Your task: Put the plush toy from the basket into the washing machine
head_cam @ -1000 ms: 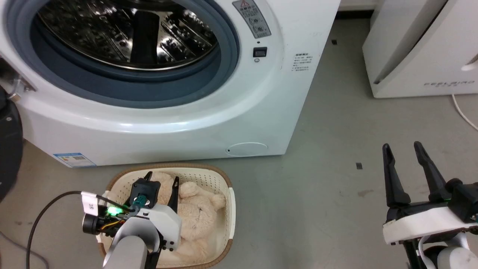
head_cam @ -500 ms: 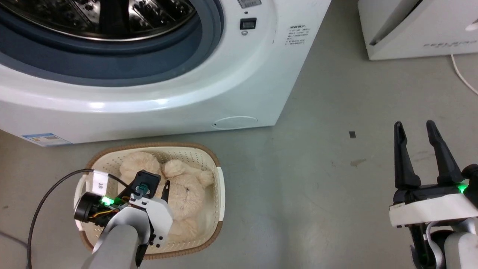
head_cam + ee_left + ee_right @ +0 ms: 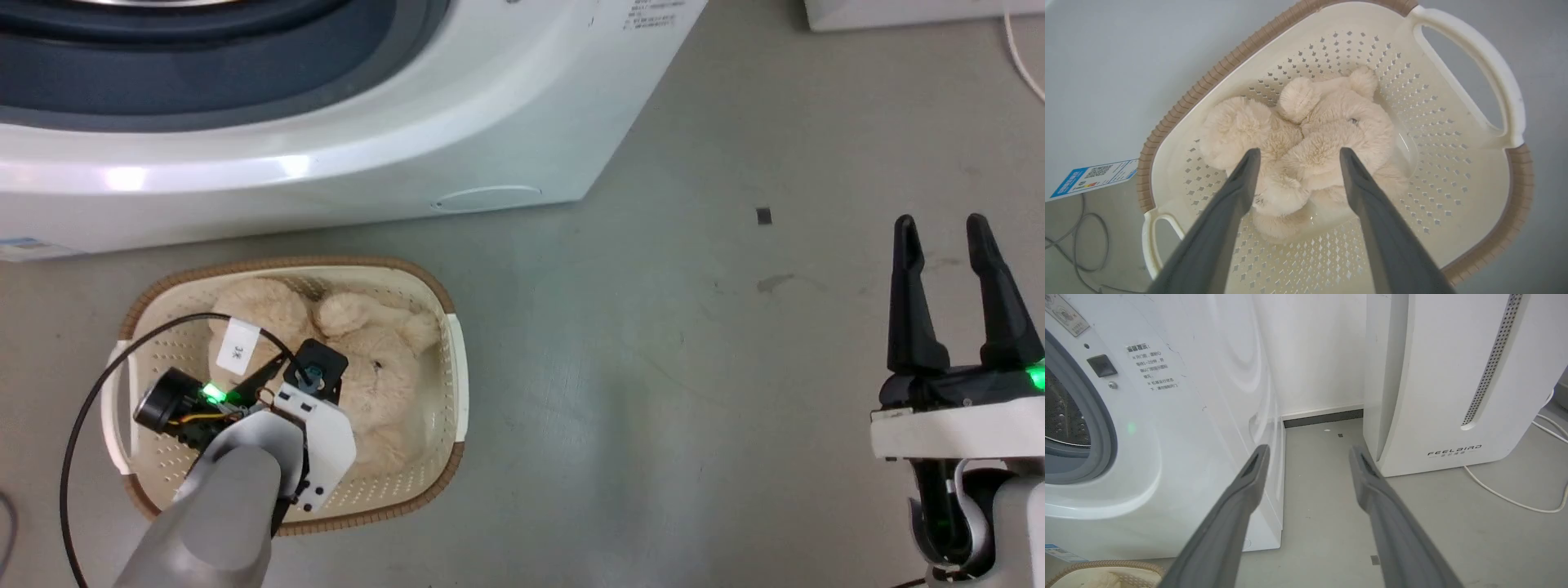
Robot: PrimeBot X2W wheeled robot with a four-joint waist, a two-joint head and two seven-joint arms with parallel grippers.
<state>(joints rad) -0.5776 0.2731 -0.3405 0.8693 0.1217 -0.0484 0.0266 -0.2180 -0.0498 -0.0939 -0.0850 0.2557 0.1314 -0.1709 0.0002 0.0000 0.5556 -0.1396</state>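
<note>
Left gripper (image 3: 1299, 151): spread wide, holding nothing. Over the last second I have tipped it more steeply into the basket, and its fingertips now straddle the bear's middle. I cannot tell whether they touch the fur.
Plush toy (image 3: 1327, 134): curled on the basket's floor, not yet lifted.
What this means: as I judge it, the reach is nearly done; closing and lifting come next.
Basket (image 3: 1180, 102): on the floor, its brown rim broken by a white handle at each end.
Cable tag (image 3: 238, 349): a white slip above the basket's inside, marked with what looks like "3" and one more character, too small to be sure.
Blue label (image 3: 1094, 177): beyond the basket's rim, with a QR code and print too fine to read.
Right gripper (image 3: 940, 220): well apart from the basket, fingers parted, empty.
Washing machine (image 3: 326, 171): just behind the basket. My head has tilted down, so less of the door opening shows; the machine itself has not moved.
Washer notice (image 3: 1153, 367): printed lines, illegible to me.
White appliance (image 3: 1433, 375): far beyond the basket, branded "FEELBIRD" (image 3: 1454, 451).
</note>
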